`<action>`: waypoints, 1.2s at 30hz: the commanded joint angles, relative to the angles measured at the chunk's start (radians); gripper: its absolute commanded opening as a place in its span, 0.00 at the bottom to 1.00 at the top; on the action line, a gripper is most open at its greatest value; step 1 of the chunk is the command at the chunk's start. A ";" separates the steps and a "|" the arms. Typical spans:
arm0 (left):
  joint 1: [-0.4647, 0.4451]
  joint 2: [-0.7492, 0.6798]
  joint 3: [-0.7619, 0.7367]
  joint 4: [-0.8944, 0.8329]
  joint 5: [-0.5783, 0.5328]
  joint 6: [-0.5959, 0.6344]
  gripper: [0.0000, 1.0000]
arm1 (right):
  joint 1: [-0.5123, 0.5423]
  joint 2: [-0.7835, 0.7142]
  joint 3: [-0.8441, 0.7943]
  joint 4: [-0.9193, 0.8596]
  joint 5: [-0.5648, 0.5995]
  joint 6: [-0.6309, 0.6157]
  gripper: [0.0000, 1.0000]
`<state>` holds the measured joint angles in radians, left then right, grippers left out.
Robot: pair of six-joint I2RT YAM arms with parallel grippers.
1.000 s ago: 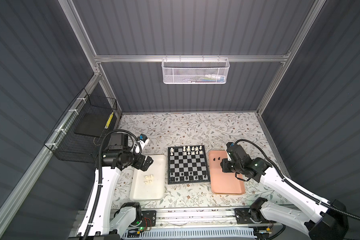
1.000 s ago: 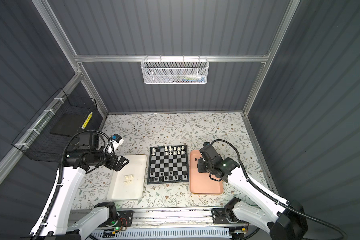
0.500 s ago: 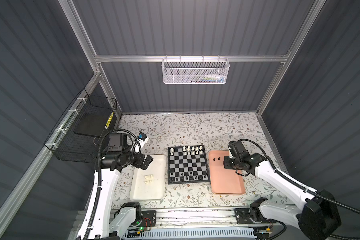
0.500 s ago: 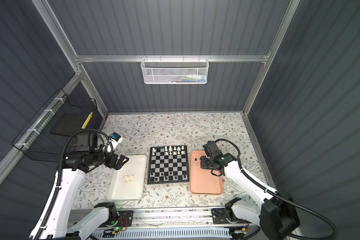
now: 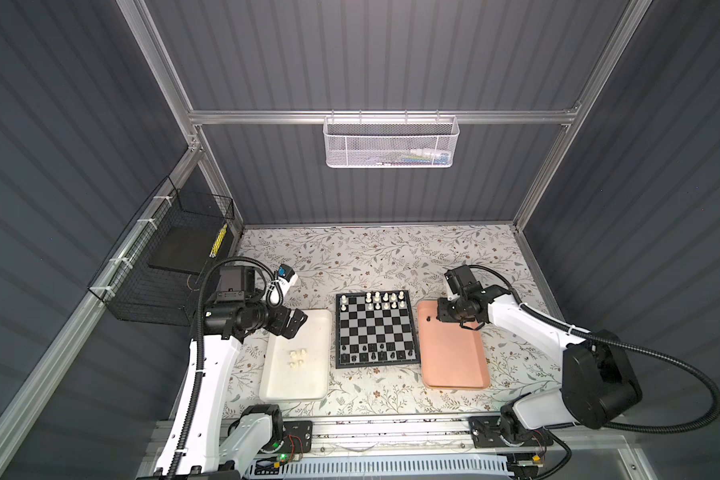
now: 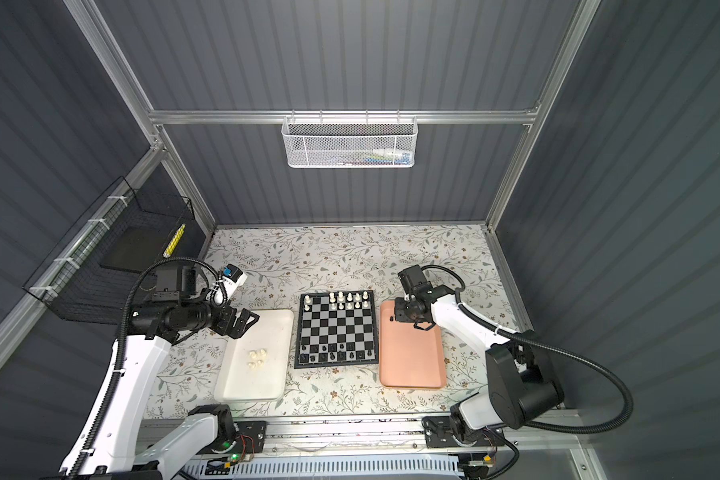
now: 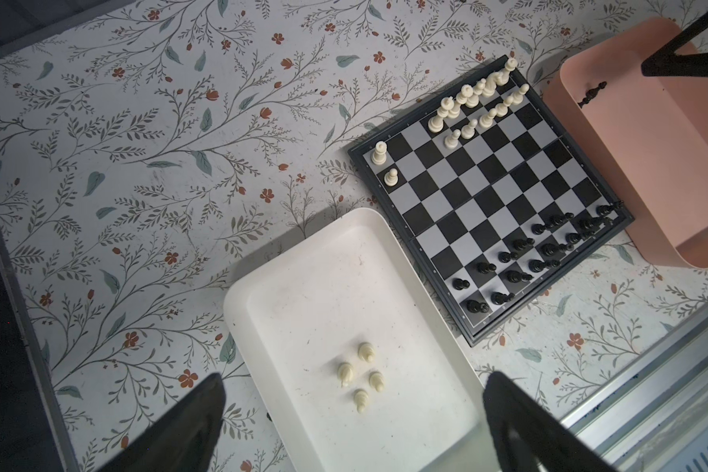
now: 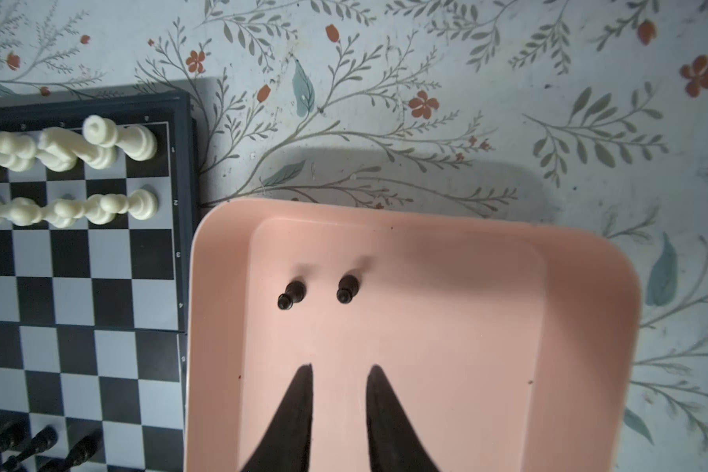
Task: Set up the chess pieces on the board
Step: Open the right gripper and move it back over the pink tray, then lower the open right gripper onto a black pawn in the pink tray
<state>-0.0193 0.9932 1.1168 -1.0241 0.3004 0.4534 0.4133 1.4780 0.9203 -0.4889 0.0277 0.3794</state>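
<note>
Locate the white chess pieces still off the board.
In both top views, four cream-white pieces sit clustered near the middle of the white tray, which lies just left of the board.

Black-and-grey chequered board, white tray, pink tray

Tiny pale numerals 1, 2, 3, 4 — turned sideways — along the board rim, right wrist view
</note>
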 commanded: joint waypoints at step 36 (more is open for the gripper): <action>-0.003 -0.018 -0.012 -0.010 -0.019 0.019 0.99 | -0.004 0.178 0.071 0.038 0.021 -0.056 0.26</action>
<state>-0.0193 0.9855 1.0897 -1.0164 0.2848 0.4538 0.4122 1.6360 0.9668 -0.4465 0.0479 0.3374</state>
